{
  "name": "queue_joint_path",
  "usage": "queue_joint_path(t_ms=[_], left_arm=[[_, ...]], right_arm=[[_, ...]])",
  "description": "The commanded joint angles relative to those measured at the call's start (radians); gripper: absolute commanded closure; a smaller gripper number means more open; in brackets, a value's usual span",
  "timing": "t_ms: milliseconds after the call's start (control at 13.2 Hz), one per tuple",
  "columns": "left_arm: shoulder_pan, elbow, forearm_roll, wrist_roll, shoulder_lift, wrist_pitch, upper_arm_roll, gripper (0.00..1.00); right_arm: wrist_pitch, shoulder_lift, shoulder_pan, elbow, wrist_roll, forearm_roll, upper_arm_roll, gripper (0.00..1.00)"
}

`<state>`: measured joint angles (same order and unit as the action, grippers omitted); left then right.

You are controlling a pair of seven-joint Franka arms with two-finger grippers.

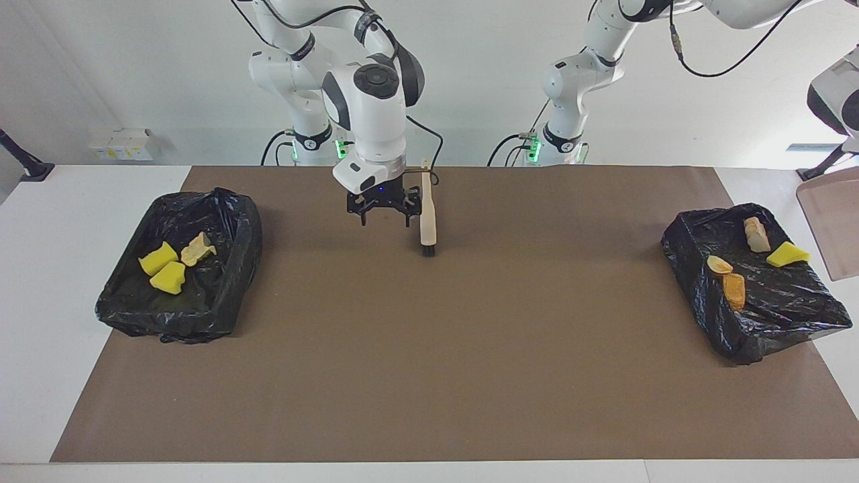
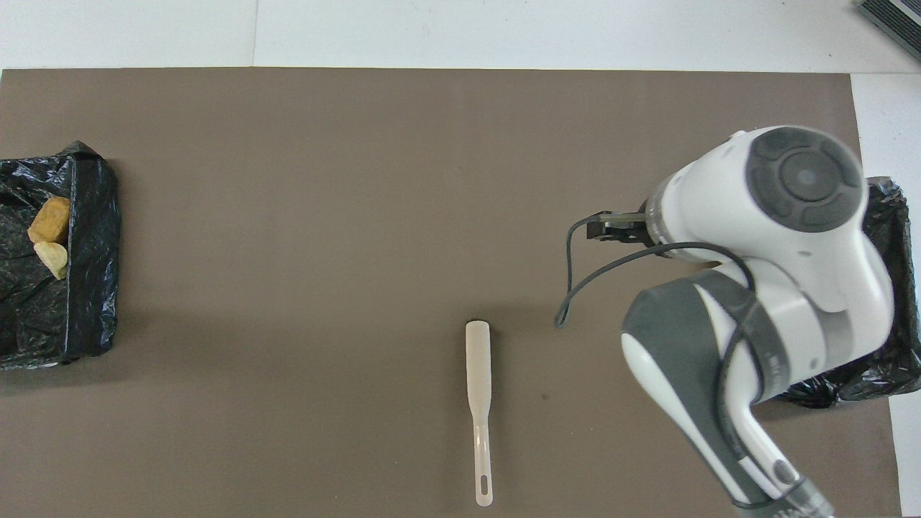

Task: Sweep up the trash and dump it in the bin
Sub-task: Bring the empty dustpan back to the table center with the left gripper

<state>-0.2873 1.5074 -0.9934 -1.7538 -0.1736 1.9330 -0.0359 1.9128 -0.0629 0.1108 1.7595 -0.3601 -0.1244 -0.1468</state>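
Yellow trash [image 1: 166,269] in black bin [image 1: 231,295]

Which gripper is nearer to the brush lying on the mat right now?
Right. The right gripper hangs open just beside the brush, toward the right arm's end. The left gripper is out of view past the left arm's end.

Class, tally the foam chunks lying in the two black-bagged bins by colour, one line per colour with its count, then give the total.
Yellow: 3
Tan: 2
Orange-brown: 2
Total: 7
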Motion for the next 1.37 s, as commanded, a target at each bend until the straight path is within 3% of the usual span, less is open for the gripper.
queue_joint_path(t_ms=[0,304,455,607,759,1290], left_arm=[[0.06,0.007,0.157,0.013,0.025,-0.064,0.01,1.0],[0.155,0.017,0.401,0.042,0.031,-0.135,0.01,1.0],[0.161,0.066,0.586,0.089,0.052,-0.146,0.01,1.0],[0.218,0.14,0.63,0.286,0.078,-0.163,0.01,1.0],[0.267,0.155,0.731,0.597,0.069,-0.21,0.01,1.0],[0.427,0.221,0.933,1.319,0.057,-0.212,0.01,1.0]], right_arm=[[-0.085,0.067,-0.063,-0.027,0.203,0.003,0.041,0.0],[-0.314,0.161,-0.074,-0.107,0.28,0.041,0.162,0.0],[-0.354,0.187,-0.086,-0.091,0.305,0.088,0.213,0.0],[-0.386,0.196,-0.098,-0.08,0.314,0.092,0.231,0.0],[-0.38,0.184,-0.074,-0.098,0.317,0.088,0.236,0.0],[-0.39,0.189,-0.068,-0.091,0.317,0.103,0.243,0.0]])
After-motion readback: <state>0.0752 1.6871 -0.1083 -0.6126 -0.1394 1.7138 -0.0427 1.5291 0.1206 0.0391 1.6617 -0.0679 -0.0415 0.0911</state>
